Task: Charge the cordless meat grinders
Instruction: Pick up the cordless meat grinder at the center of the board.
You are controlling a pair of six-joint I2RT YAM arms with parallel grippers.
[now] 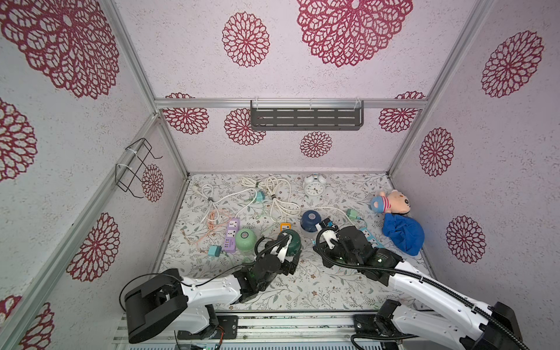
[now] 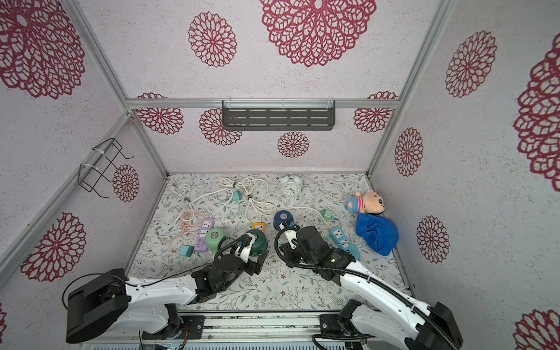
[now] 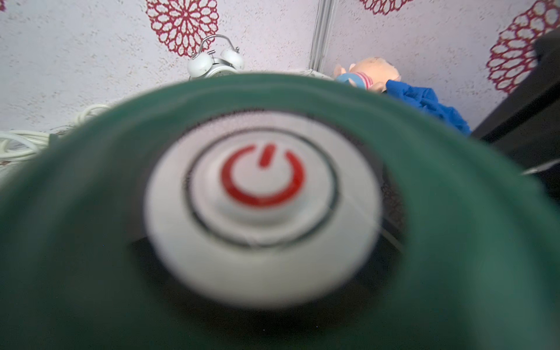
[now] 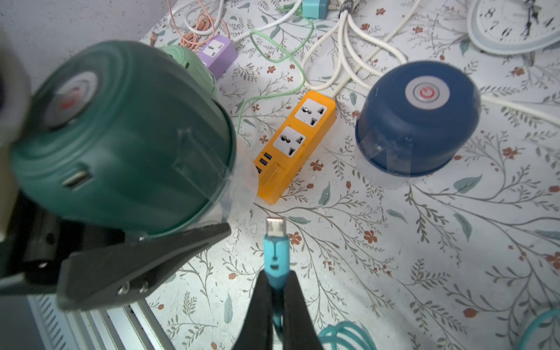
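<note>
Dark green grinder, tilted, clasped by left end effector

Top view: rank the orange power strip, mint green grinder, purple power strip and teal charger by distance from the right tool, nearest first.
1. Orange power strip, just left of the right tool.
2. Mint green grinder, farther left.
3. Purple power strip, just beyond that grinder.
4. Teal charger, leftmost, toward the front edge.
</note>
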